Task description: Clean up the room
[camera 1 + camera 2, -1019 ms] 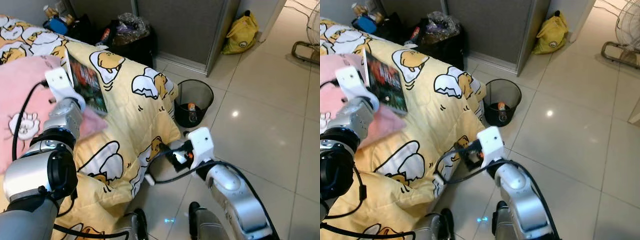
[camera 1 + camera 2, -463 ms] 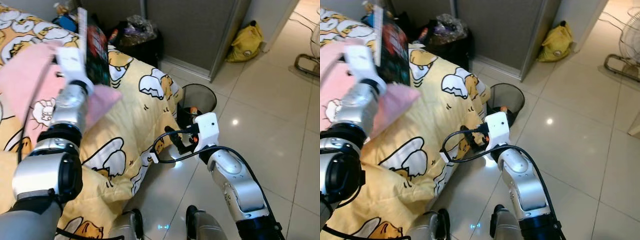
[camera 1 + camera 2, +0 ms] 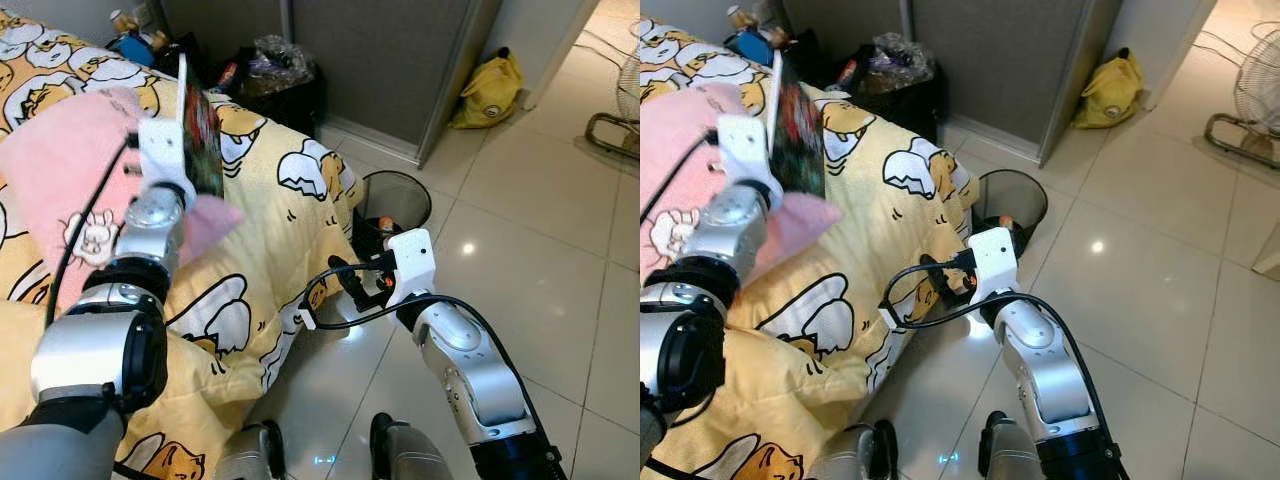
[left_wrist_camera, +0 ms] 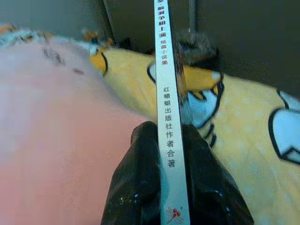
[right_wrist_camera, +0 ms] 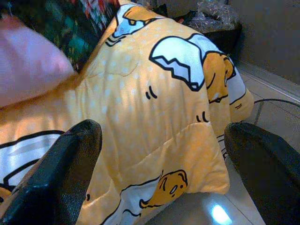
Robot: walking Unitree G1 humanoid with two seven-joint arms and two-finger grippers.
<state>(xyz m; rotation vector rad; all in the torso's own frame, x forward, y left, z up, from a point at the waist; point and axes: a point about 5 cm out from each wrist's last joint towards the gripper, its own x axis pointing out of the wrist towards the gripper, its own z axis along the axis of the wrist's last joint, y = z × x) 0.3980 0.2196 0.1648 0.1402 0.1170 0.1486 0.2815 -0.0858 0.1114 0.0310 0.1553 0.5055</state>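
While the left pincer (image 4: pixel 171 187) clamps an upright book (image 3: pixel 198 135) above the quilt (image 3: pixel 270 225), the right pincer (image 5: pixel 159 173) gapes wide.

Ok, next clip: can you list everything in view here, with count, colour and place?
Book: one, dark cover, white spine, held upright over the bed.
Pillow: one, pink, on the bed.
Blanket: one, yellow with cartoon prints, draped over the bed edge.
Bin: one, black mesh, on the floor beside the bed.
Bag: one, yellow, by the wall.
Fan: one, far right.
Left gripper: fingers shut on the book.
Right gripper: fingers open, near the blanket.
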